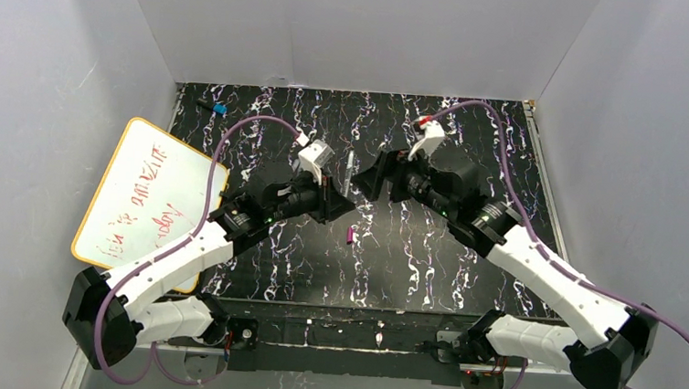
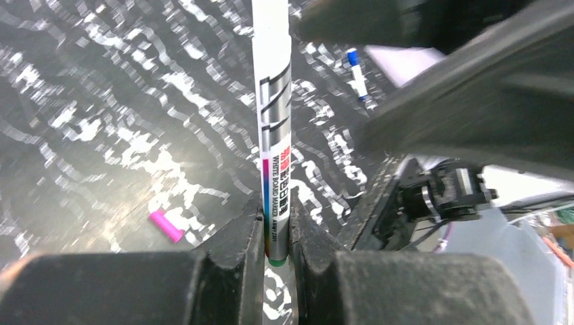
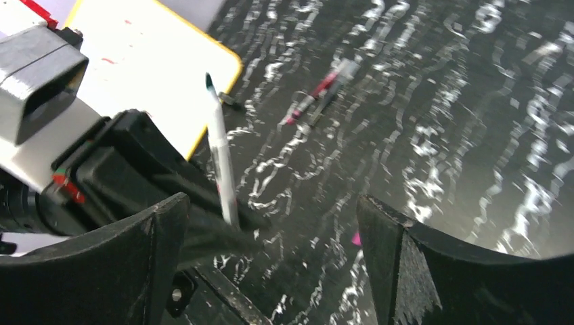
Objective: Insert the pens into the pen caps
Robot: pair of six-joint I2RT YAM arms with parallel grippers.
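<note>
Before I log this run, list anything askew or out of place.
The whiteboard sits askew, reaching past the left edge of the mat. The magenta cap lies loose on the mat while the left pincer holds an uncapped pen upright. Nothing looks spilled or broken.

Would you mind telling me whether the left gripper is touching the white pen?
Touching. The left wrist view shows the left gripper clamping the white pen between both jaws.

Reaching inward with left arm (image 1: 181,256) and right arm (image 1: 538,258), nearly meeting; pinching pen (image 2: 274,101) in left jaws, spreading right jaws wide.
</note>
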